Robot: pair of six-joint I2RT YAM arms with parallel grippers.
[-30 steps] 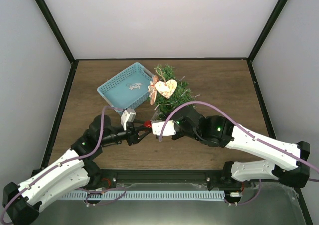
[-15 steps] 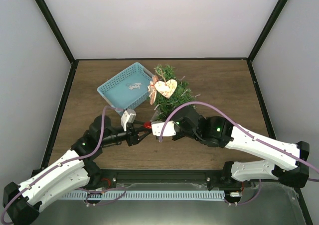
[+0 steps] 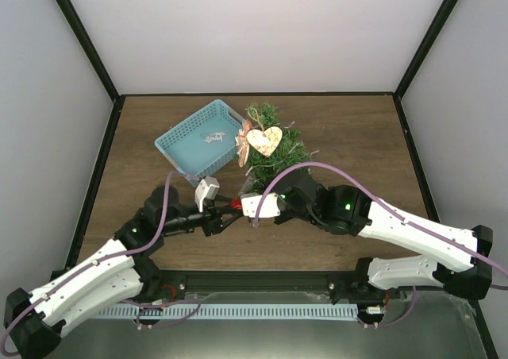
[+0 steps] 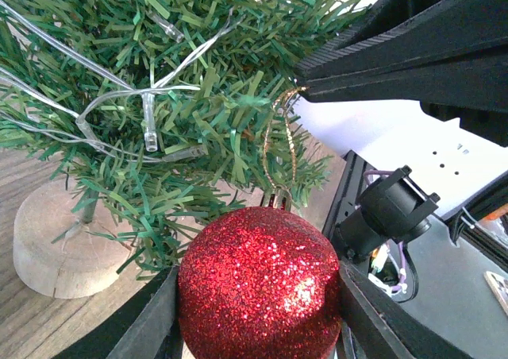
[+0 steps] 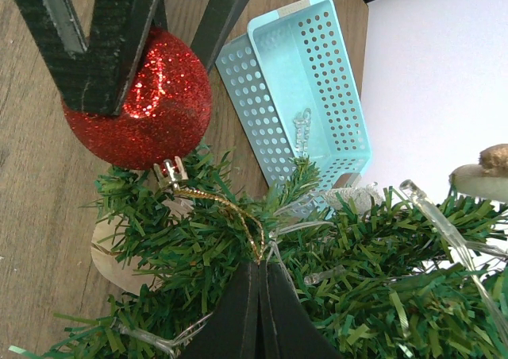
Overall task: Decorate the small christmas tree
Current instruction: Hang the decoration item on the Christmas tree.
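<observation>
At the middle of the table [image 3: 357, 137], seen from above, the small christmas tree [image 3: 271, 154] is standing just right of a light-blue basket [image 3: 184, 140], with a wooden heart [image 3: 264, 140] hanging near its top. The left gripper [image 3: 232, 207] and the right gripper [image 3: 243, 197] are meeting at the tree's near-left side, a red bauble [image 3: 236, 204] between them.

In the left wrist view, the left fingers [image 4: 155, 319] are clamping the glittery bauble [image 4: 260, 283] from both sides, their half-wide jaws filled by it. A gold loop [image 4: 279, 140] is rising from its cap into the needles, up to the black tip of the right gripper. The tree's pale round base [image 4: 51, 248] is resting on the wood, and a clear light string [image 4: 147, 121] is winding through the branches.

In the right wrist view, the right fingers [image 5: 258, 311] are pressing together, pinching the gold loop among the branches. The basket [image 5: 317, 81] is lying beyond.
</observation>
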